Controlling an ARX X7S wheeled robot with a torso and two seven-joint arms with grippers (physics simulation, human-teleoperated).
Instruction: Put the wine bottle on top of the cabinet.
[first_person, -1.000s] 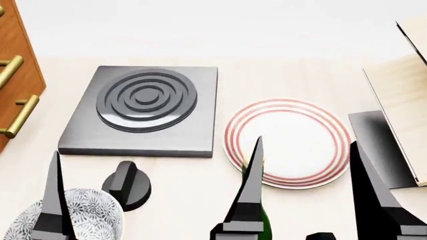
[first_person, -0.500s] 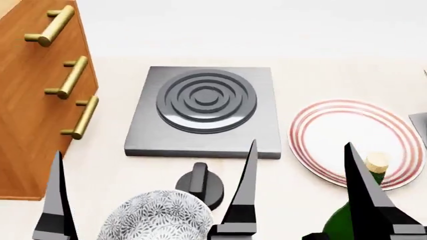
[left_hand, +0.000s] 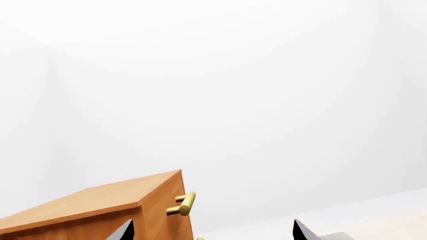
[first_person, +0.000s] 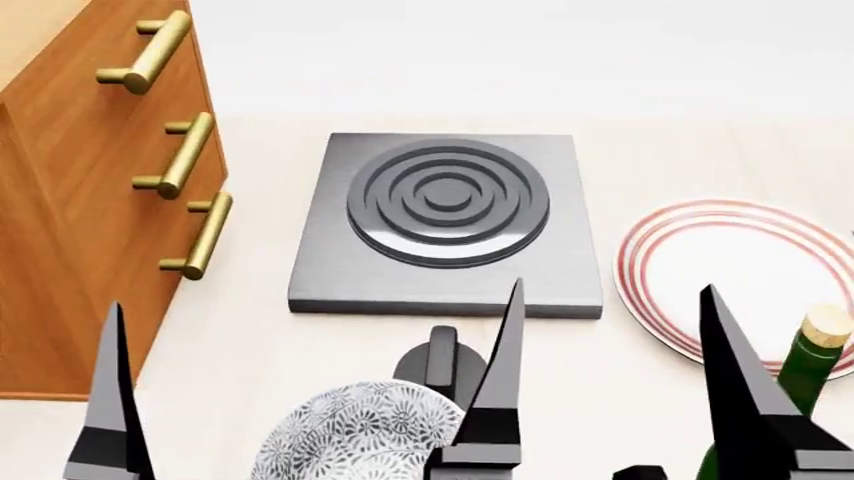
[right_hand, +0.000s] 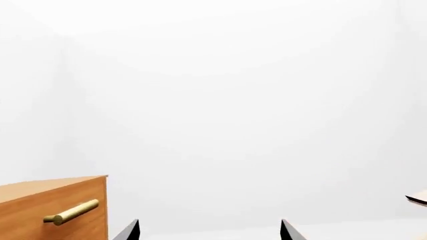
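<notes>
**Observer:** Where is the wine bottle (first_person: 810, 358) right now?

**Operator:** Standing on the table near its right edge, just beside the striped plate (first_person: 727, 275). I see its cork and green neck poking up behind the outer finger of my right gripper (first_person: 611, 385). It's upright, so a side grasp on the body looks sensible.

**Observer:** Are you holding it?

**Operator:** No. Both sets of jaws stand spread wide with nothing between them. The left gripper (first_person: 310, 375) hangs to the left of the patterned bowl (first_person: 350, 432) and the dark knob (first_person: 443, 362), clear of both I think.

**Observer:** And the cabinet (first_person: 83, 190)?

**Operator:** At the table's left side, handles (first_person: 150, 52) facing the hob (first_person: 446, 222). Both wrist cameras look level past its upper edge, so I judge the arms are raised near its top height. That top is where the bottle must go; I haven't grasped it yet.
</notes>
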